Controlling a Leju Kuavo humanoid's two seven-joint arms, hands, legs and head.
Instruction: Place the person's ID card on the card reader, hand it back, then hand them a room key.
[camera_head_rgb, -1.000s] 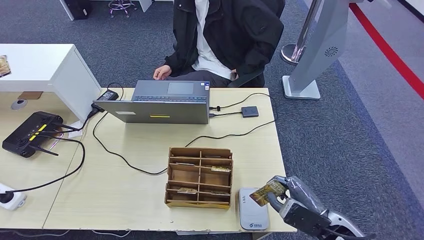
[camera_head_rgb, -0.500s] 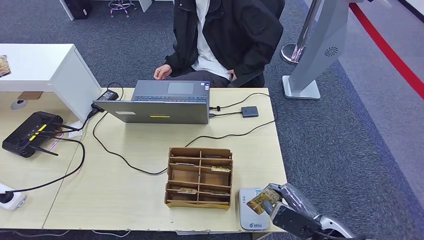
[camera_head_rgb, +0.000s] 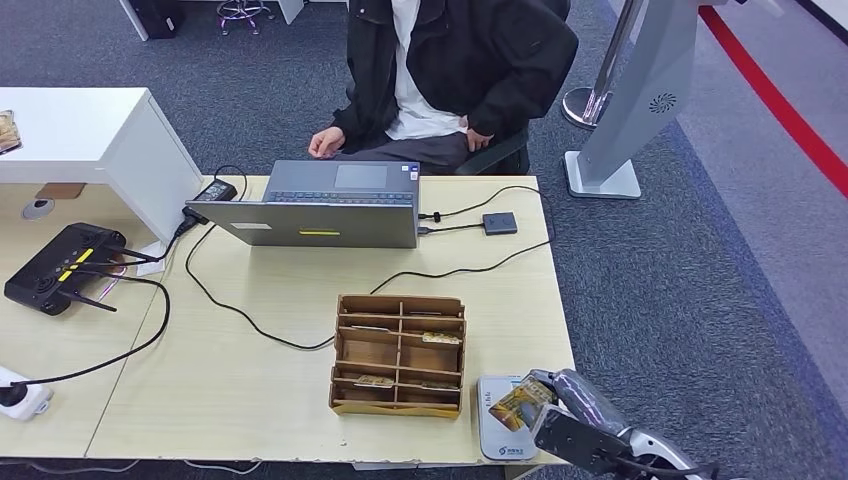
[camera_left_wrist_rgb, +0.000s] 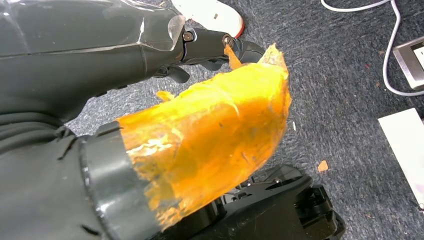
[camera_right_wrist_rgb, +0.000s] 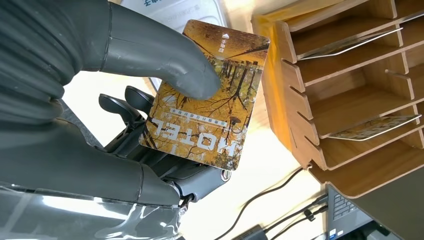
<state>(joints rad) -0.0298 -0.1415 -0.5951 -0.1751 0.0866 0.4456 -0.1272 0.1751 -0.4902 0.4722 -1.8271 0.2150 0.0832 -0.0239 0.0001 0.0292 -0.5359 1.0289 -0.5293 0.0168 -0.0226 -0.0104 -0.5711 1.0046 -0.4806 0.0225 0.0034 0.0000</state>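
The card (camera_right_wrist_rgb: 207, 95) hides much of the right hand's (camera_right_wrist_rgb: 125, 90) dark fingers, and the thumb covers part of the card's picture. The card reader (camera_head_rgb: 503, 430) is partly under the card and hand, and its writing is too small to read. The person (camera_head_rgb: 455, 70) is cut off at the top edge.

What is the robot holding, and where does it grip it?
Its right hand holds a yellow card, thumb on the printed face, fingers behind, above the card reader.
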